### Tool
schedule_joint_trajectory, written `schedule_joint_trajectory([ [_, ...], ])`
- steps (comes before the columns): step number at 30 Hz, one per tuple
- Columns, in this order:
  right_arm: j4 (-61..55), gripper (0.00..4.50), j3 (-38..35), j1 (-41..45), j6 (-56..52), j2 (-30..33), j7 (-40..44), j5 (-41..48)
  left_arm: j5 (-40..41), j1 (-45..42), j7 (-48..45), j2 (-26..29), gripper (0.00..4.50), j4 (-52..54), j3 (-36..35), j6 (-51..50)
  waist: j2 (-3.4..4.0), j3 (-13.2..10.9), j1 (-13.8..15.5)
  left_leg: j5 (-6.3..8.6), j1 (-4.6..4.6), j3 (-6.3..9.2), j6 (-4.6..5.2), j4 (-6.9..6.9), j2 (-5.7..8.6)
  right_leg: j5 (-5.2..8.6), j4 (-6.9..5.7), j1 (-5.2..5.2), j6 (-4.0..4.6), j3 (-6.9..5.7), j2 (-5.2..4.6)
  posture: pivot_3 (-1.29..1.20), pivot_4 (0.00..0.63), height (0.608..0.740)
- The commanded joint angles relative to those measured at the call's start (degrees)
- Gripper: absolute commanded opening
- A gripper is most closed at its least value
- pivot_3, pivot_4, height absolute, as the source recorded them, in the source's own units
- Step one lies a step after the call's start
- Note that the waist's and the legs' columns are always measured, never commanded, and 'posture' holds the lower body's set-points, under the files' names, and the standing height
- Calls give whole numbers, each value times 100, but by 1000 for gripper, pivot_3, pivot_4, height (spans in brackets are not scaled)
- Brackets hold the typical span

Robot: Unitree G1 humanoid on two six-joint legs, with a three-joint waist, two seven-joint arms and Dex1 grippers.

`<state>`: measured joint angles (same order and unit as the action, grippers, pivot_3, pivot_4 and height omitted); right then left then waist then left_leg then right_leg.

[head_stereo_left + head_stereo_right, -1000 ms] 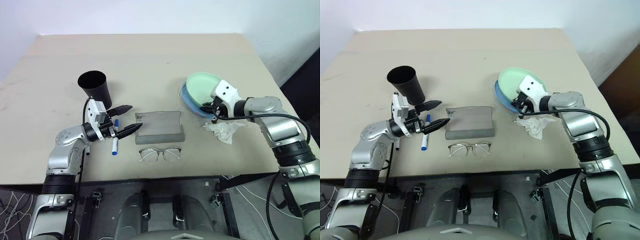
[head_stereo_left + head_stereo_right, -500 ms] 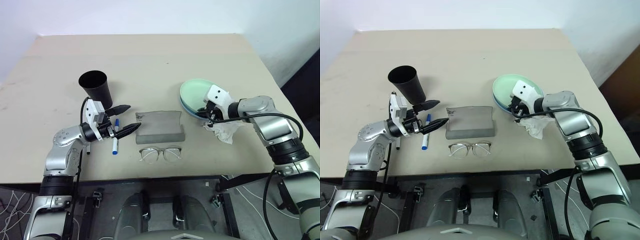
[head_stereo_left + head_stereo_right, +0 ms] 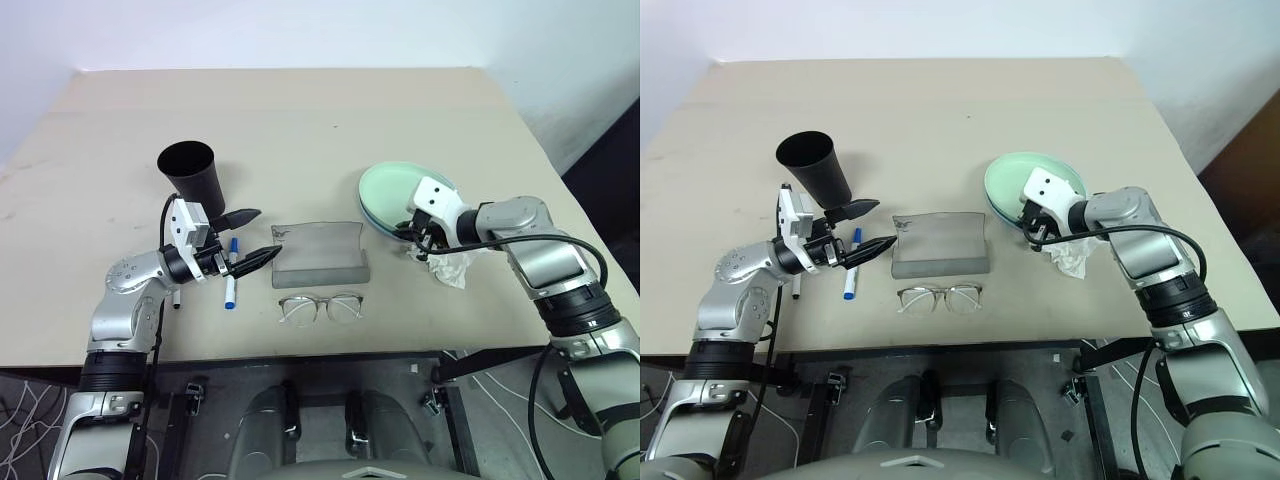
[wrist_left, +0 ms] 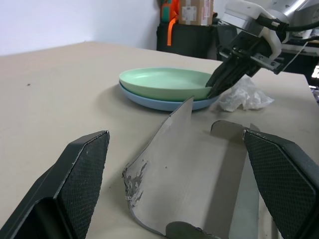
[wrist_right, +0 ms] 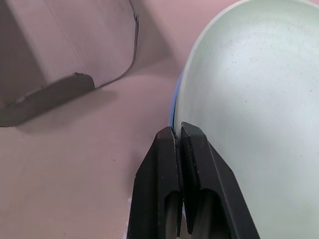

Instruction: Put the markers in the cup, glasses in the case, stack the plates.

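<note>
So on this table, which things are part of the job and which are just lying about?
Part of the job:
- blue marker
- dark marker
- cup
- glasses
- case, open
- green plate stacked on the blue plate

Just lying about:
- paper wad, beside the plates

Both head views look down from the near edge over the whole beige table (image 3: 300, 110); each low, close wrist view shares the stacked mint-green and light-blue plates (image 4: 164, 87)
</note>
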<state>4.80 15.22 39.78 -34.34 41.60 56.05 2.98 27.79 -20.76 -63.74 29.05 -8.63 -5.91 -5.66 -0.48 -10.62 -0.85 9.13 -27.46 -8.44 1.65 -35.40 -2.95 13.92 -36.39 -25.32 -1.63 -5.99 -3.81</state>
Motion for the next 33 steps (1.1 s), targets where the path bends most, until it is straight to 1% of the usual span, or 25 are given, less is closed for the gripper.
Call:
schedule_joint_trajectory([
  [1,-106,248,-58,11,107,37,7,-64,-3,-77,-32,43,4500,69,-59,109,0,0,1,0,0,0,0,0,0,0,0,0,0,0,0,0,150,715],
  [2,-126,515,-68,7,128,32,25,-56,-4,-73,-31,44,4500,77,-60,107,0,0,2,0,0,0,0,0,0,0,0,0,0,0,0,0,150,715],
  [3,-147,692,-79,4,134,33,36,-53,-4,-66,-26,44,4500,88,-62,103,0,0,1,0,0,0,0,0,0,0,0,0,0,0,0,0,150,715],
  [6,-152,1752,-107,4,180,47,60,-57,-6,-54,-13,42,4500,110,-65,98,0,0,-6,0,0,0,0,0,0,0,0,0,0,0,0,0,150,715],
  [9,-160,2698,-199,2,181,50,35,-19,-7,-34,-8,37,4500,124,-64,103,0,0,-8,0,0,0,0,2,0,0,0,-1,0,0,0,0,150,715],
  [14,-313,4432,-823,84,-102,136,53,459,-12,-16,-6,41,4500,101,-85,133,0,0,2,0,-1,-1,0,2,0,0,0,-1,0,0,0,0,150,715],
  [17,-515,4474,-1241,-126,-331,423,284,819,-14,-18,-6,48,4500,78,-98,152,0,0,21,0,-1,-1,0,2,0,0,2,0,0,0,0,0,150,715],
  [20,-519,4474,-1562,-335,-627,683,253,995,-4,-31,-6,58,4500,59,-116,159,-1,0,14,0,-1,-1,0,3,0,0,7,1,0,0,-1,0,150,715],
  [25,-482,4474,-1924,-722,-1525,1060,193,1271,-2,-59,-16,88,4500,7,-139,171,0,0,4,0,-1,-1,1,7,0,0,8,0,0,0,-1,0,150,715],
  [29,-612,4474,-1930,-1012,-1918,1122,130,1440,-15,-98,-23,95,4500,-37,-129,175,1,0,-3,0,0,-1,1,10,0,1,8,0,1,1,-1,0,150,715],
  [33,-742,4474,-1794,-1172,-2094,954,-41,1534,-39,-184,-33,80,4500,-112,-95,193,1,0,-8,0,1,-1,1,9,0,0,8,2,1,1,-1,0,150,715],
])
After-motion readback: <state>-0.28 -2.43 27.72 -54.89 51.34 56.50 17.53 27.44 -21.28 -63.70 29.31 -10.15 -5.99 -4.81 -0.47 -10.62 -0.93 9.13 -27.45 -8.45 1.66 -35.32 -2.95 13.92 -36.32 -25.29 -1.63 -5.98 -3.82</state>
